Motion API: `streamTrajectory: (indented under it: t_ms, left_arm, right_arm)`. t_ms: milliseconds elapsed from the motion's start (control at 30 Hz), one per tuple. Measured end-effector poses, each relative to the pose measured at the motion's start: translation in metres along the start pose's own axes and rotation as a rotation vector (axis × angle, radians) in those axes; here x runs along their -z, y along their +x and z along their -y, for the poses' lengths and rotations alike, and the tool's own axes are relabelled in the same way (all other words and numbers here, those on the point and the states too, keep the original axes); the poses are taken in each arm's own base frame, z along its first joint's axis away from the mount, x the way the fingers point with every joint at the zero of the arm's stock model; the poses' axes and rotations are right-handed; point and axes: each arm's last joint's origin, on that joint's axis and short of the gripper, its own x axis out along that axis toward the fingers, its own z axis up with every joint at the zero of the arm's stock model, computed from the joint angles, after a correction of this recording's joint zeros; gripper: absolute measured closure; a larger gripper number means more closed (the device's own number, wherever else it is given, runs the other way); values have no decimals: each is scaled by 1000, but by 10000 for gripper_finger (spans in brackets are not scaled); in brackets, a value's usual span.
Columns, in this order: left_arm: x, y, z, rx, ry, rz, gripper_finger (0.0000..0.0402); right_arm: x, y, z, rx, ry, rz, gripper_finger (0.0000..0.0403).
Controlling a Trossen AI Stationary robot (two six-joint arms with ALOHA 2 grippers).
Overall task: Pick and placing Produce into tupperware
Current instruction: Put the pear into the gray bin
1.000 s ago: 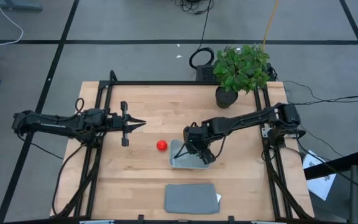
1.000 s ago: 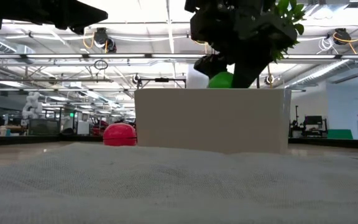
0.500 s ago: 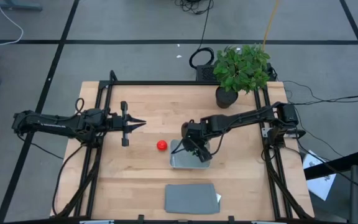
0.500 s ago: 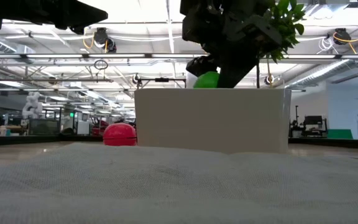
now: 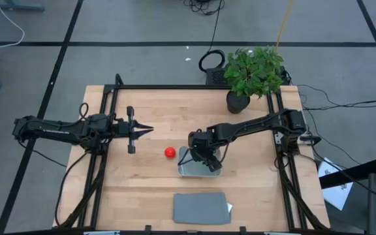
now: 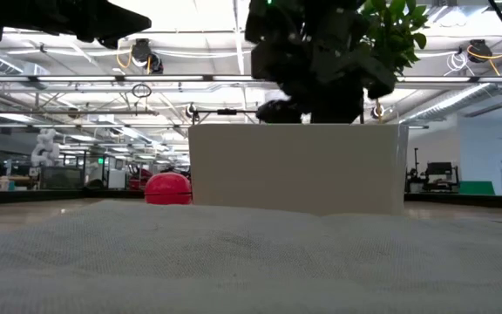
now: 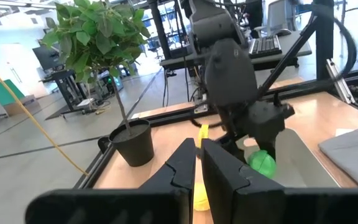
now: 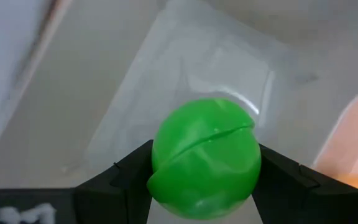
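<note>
Over the tub [image 5: 198, 166], right gripper [image 5: 200, 155] clamped on the green ball [image 8: 205, 157]. Best lowered well inside the walls, then released gently to stop a bounce. Red ball [image 5: 169, 152] just beside the tub. Left gripper [image 5: 145, 130] pinched shut, empty, well apart.

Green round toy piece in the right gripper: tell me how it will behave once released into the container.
The smooth green round toy piece, pinched in the right gripper, will probably roll once dropped. The opaque shallow-walled plastic container beneath should likely stop it. It seems rigid: a seam shows, but no denting.
</note>
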Motion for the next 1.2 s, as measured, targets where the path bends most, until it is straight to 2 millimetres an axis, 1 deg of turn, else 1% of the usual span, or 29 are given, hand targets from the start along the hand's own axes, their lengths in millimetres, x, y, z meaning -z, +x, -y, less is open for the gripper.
streamTrajectory:
  t_ms: [100,467,800,1100,1200]
  left_arm:
    - [0,0,0,0,0,-1,371]
    - [0,0,0,0,2,-1,371]
    - [0,0,0,0,15,-2,371]
    - [0,0,0,0,15,-2,371]
    - [0,0,0,0,15,-2,371]
  right_arm:
    - [4,6,-1,-19,-3,-45,193]
    - [7,6,-2,-35,-108,-73,193]
    - [2,7,-3,-20,-166,-36,193]
    - [1,6,-2,-19,-91,-26,193]
    - [2,6,-2,-80,-43,-7,193]
